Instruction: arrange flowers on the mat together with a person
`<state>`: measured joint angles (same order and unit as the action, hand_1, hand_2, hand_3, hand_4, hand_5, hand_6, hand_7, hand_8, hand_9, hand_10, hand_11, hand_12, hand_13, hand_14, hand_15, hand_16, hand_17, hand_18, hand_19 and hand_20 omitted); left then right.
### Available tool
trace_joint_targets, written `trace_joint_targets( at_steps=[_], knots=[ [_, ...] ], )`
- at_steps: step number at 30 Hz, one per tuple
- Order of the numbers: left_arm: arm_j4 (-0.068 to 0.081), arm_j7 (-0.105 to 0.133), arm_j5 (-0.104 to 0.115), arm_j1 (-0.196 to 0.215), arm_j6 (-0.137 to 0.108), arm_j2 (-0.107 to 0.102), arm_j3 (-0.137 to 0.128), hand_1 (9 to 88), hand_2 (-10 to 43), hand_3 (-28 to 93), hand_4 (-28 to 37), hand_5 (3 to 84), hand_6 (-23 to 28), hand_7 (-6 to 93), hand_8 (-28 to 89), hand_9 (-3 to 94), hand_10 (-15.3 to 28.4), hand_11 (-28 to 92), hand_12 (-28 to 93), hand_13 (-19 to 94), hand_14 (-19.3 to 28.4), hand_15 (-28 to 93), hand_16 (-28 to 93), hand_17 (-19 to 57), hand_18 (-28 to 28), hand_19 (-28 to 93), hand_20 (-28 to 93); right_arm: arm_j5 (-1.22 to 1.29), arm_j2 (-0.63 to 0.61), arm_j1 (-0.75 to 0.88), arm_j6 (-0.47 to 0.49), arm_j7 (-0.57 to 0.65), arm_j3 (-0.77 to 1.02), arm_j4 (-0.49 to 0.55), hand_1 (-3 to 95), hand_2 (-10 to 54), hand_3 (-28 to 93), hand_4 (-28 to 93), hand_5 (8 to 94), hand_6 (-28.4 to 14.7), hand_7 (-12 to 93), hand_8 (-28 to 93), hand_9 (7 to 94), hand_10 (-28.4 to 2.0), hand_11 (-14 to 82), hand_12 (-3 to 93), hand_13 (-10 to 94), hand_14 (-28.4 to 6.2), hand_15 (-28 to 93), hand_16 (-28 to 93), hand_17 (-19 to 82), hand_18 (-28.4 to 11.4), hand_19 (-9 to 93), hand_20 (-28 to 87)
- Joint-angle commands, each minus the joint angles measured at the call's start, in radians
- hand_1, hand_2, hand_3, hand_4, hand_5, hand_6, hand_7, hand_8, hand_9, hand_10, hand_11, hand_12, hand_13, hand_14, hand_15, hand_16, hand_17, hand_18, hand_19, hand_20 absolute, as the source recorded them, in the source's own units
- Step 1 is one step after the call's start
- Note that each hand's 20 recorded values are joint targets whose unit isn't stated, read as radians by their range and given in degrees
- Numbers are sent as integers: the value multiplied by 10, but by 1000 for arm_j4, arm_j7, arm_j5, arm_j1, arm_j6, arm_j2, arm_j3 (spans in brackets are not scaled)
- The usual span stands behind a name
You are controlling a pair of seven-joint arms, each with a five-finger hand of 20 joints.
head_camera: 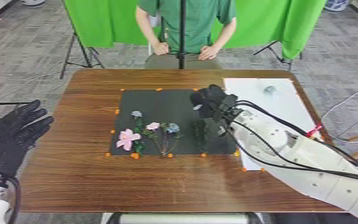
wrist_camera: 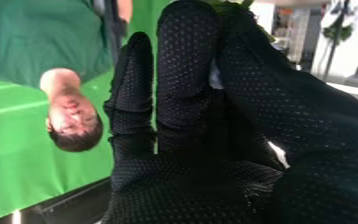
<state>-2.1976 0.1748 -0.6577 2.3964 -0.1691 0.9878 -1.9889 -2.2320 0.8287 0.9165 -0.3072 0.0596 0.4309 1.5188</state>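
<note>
The robot's right hand [head_camera: 213,102] hides part of the dark mat [head_camera: 162,102] while its arm covers much of a white sheet [head_camera: 245,89], where a pale item [head_camera: 270,90] is too small to identify. Greenery [wrist_camera: 223,6], partly masked by gloved fingers, meets the wrist view's top edge.

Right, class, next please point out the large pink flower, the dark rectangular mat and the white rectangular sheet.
Large pink flower [head_camera: 127,137]: head view, on its petals.
Dark rectangular mat [head_camera: 162,104]: head view, on its bare far part.
White rectangular sheet [head_camera: 246,88]: head view, on its bare far part.
</note>
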Motion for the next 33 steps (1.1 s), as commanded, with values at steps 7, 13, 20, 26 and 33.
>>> trace_joint_targets(
  at_steps=[7,13,20,26,33],
  knots=[
    [10,-12,-1,-3,10,0,7,290,14,677,-202,384,41,208,-85,339,134,230,185,291,160,327,14,-55,210,430,143,-30,67,-14,-69,58,-41,-103,495,-83,824,-283,570,6,559,-7,660,-83,332,476,711,-22,502,364,325,-138,730,365],
    [12,-15,-2,-5,8,1,6,290,15,677,-203,385,42,207,-85,339,135,230,185,291,161,328,14,-56,210,431,143,-38,75,-11,-66,62,-38,-107,467,-88,827,-283,554,0,555,-14,639,-86,323,463,681,-29,521,345,307,-142,720,381],
    [9,-12,-1,3,8,3,2,290,15,676,-202,385,43,207,-84,340,134,231,185,290,161,328,14,-56,211,431,143,-45,66,-6,-9,59,-26,-103,446,-91,827,-283,528,-4,548,-25,615,-86,308,450,643,-35,525,326,285,-143,709,388],
    [9,-11,0,5,5,3,-1,289,15,677,-203,385,42,207,-84,339,134,230,185,289,161,327,15,-56,211,431,143,-50,54,-2,24,59,-14,-92,435,-94,835,-283,509,0,545,-38,571,-89,360,391,612,-33,526,311,271,-143,697,390],
    [7,-7,2,11,3,5,-3,290,16,674,-201,384,41,209,-85,340,134,231,185,290,161,327,15,-55,210,430,142,-41,43,8,70,53,17,-70,351,-81,889,-282,492,7,462,-85,501,-108,445,261,560,-61,571,202,231,-155,684,398]
  ],
)
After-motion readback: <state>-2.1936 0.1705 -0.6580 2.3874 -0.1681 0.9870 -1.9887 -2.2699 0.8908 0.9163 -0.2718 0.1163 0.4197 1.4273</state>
